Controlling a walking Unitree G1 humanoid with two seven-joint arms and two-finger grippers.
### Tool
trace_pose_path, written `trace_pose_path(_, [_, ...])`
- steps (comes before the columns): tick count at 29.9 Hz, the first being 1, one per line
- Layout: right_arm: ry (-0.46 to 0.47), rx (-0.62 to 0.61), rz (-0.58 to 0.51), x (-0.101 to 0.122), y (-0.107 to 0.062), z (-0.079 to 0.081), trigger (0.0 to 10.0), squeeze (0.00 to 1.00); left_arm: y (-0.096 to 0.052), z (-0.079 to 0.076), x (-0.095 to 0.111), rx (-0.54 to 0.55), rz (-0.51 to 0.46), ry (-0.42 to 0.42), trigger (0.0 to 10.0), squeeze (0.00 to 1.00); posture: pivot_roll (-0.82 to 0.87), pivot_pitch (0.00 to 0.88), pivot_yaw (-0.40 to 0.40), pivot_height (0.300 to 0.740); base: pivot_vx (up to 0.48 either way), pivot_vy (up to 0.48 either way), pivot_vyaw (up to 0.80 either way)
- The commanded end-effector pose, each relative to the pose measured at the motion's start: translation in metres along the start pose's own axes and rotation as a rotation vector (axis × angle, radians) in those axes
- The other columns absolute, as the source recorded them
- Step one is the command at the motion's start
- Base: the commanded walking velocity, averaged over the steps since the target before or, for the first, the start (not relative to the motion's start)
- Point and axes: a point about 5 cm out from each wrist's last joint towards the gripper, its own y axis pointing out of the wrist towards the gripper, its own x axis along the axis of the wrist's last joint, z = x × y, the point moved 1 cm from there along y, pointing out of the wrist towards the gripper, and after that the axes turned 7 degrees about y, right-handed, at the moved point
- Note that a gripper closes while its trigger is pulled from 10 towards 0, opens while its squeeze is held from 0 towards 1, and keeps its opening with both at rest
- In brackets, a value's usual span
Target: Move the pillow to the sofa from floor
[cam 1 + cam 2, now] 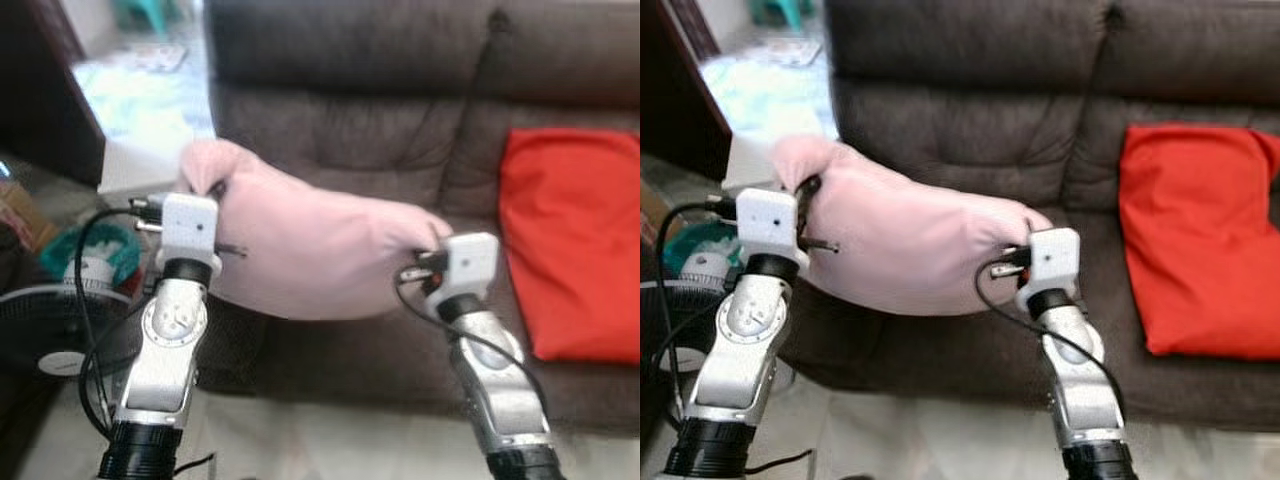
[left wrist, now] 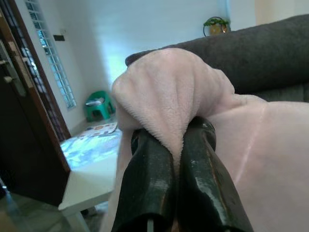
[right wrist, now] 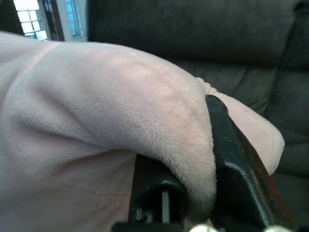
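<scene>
Far left, floor level: a standing fan (image 1: 45,330) and a teal container (image 1: 100,250), both near the sofa's end and apart from the work. Left gripper (image 2: 169,145): its two black fingers (image 2: 145,179) pressed together on a bunched fold at one corner of the pink pillow (image 1: 310,250); the plush wells up above the pinch, so the hold looks firm. Left arm pose: forearm raised steeply from below, wrist box at the pillow's upper left corner, cable looping down beside it. Pink pillow, centre: held clear of the floor, slung between the two grippers, sagging in the middle and tilted with its left corner higher; it hangs in front of the sofa (image 1: 350,60), roughly level with the seat front, and whether it touches the cushion cannot be told. Holding it at opposite ends likely keeps so soft a thing spread out and ready to set down. Right gripper (image 3: 193,159): clamped on the pillow's opposite end, fabric folded between the fingers. Right arm pose: forearm angled up and inward, wrist lower than the left. Far right: a red cushion (image 1: 570,240) lying on the sofa seat, well apart from the pillow.
</scene>
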Motion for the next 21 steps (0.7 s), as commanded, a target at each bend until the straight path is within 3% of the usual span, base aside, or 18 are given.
trace_pose_path(1, [0.006,0.031,-0.073,0.016,0.005,0.008,10.0,0.00,0.000,0.004,0.005,0.010,-0.029,0.016,10.0,0.00,0.19,0.082,-0.048,0.740,0.270,0.000,0.00])
trace_pose_path(7, [-0.024,0.053,-0.076,0.018,0.006,0.011,10.0,0.00,0.001,0.005,0.005,0.013,-0.028,0.017,10.0,0.00,0.18,0.081,-0.047,0.740,0.270,0.000,0.00])
trace_pose_path(14, [-0.023,0.062,-0.072,0.017,0.005,0.014,10.0,0.00,0.002,0.003,0.006,0.007,-0.030,0.016,10.0,0.00,0.19,0.080,-0.045,0.740,0.273,0.000,0.75])
trace_pose_path(17, [-0.018,0.093,-0.067,0.016,0.004,0.017,10.0,0.00,0.002,0.004,0.005,0.017,-0.027,0.020,10.0,0.00,0.18,0.080,-0.046,0.740,0.270,0.000,0.00])
trace_pose_path(21, [-0.033,0.114,-0.070,0.017,0.004,0.020,10.0,0.00,0.002,0.004,0.005,0.015,-0.026,0.019,10.0,0.00,0.19,0.080,-0.047,0.740,0.269,0.000,0.77])
